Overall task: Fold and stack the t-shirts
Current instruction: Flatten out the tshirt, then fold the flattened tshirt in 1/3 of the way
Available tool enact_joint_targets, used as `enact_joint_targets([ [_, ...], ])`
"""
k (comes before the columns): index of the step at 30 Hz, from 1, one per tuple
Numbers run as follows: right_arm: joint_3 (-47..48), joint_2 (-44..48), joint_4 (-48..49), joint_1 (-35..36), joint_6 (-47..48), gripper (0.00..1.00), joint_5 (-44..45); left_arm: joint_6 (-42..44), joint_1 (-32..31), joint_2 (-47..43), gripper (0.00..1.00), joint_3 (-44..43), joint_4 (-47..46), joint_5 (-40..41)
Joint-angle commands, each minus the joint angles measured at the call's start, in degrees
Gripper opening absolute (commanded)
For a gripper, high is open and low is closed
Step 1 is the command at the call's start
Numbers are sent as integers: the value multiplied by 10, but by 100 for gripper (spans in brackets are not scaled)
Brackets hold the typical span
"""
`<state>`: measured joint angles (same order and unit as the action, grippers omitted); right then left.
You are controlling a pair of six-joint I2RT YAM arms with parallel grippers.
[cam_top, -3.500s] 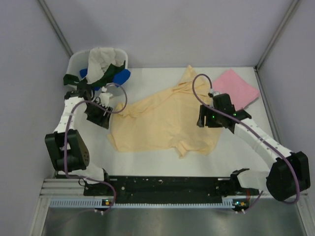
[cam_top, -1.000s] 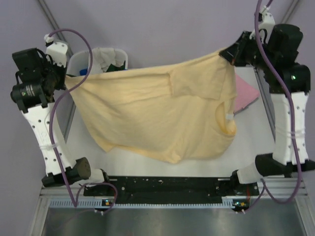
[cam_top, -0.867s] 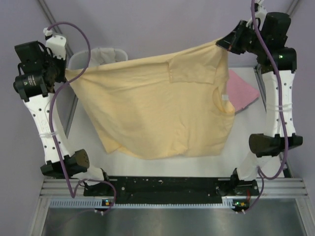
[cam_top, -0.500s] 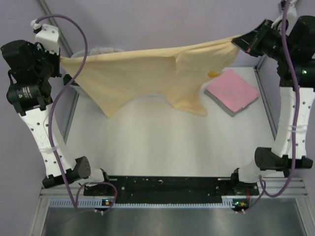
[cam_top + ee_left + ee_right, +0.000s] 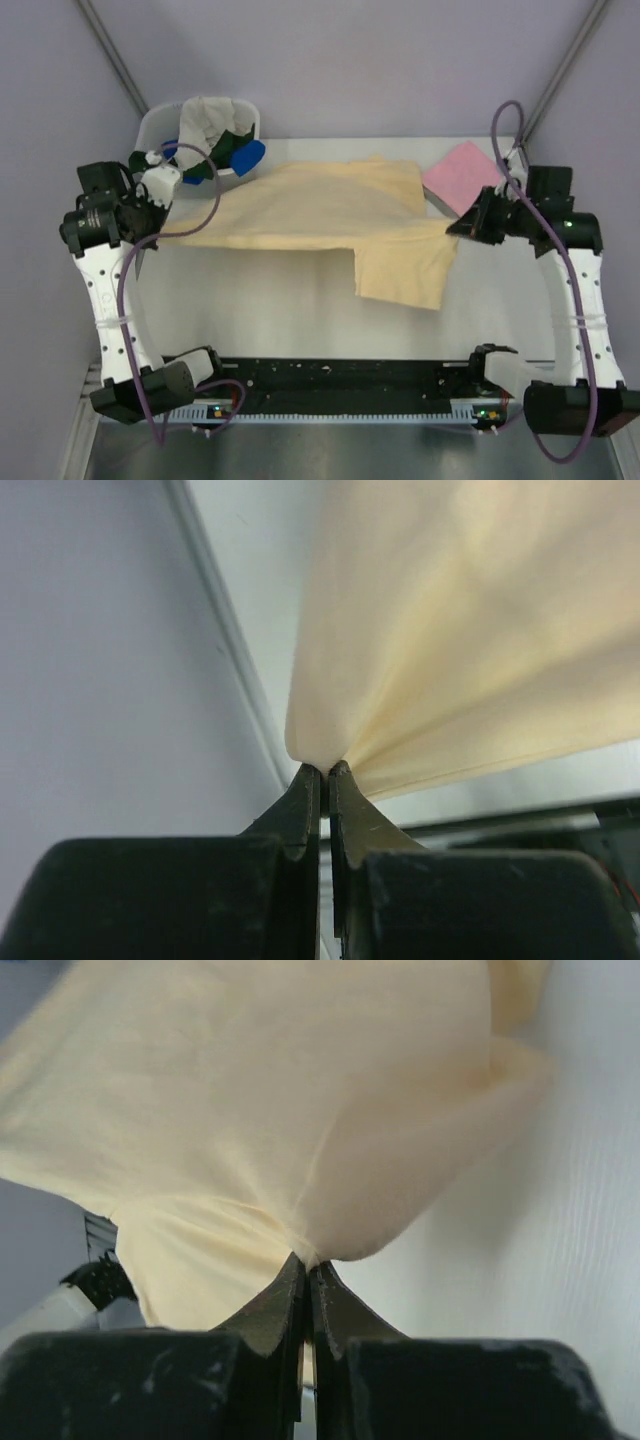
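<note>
A pale peach-yellow t-shirt is stretched flat between my two grippers, high over the table, one sleeve hanging toward the front. My left gripper is shut on its left edge; in the left wrist view the cloth fans out from the pinched tips. My right gripper is shut on the right edge, and the cloth bunches at its tips. A folded pink t-shirt lies at the back right, partly under the yellow one.
A white tub at the back left holds cream-white, dark green and blue t-shirts. Bare white table shows in front of the yellow shirt. Purple walls close in on both sides, and a black rail runs along the near edge.
Both arms have lifted the yellow t-shirt from the table high into the air, then lowered it partway, still stretched between them. The grips closed.
</note>
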<state>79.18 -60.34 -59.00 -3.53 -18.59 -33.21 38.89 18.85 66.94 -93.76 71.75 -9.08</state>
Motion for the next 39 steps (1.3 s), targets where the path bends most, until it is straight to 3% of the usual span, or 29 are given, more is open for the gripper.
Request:
enact_joint_targets([
  [1,-145,-18,-53,49,21,0,46,43,7,-6,0,131,110,32],
  [6,-223,-73,-26,129,8,0,93,61,7,-1,0,291,72,36],
  [13,-258,-124,54,130,-4,0,115,83,6,63,0,400,17,37],
  [19,-225,-199,137,131,-22,0,146,52,5,147,0,352,-35,16],
  [28,-86,-362,201,131,-13,1,215,-12,5,238,0,230,-77,-70],
  [31,-37,-405,191,131,3,43,235,-23,5,269,0,219,-82,-84],
  [33,-34,-400,173,131,7,57,239,-26,5,280,0,226,-85,-92],
  [35,-63,-357,161,132,2,64,272,-26,5,281,0,238,-94,-96],
  [39,-148,-236,119,146,-15,66,360,-23,5,274,0,256,-105,-94],
])
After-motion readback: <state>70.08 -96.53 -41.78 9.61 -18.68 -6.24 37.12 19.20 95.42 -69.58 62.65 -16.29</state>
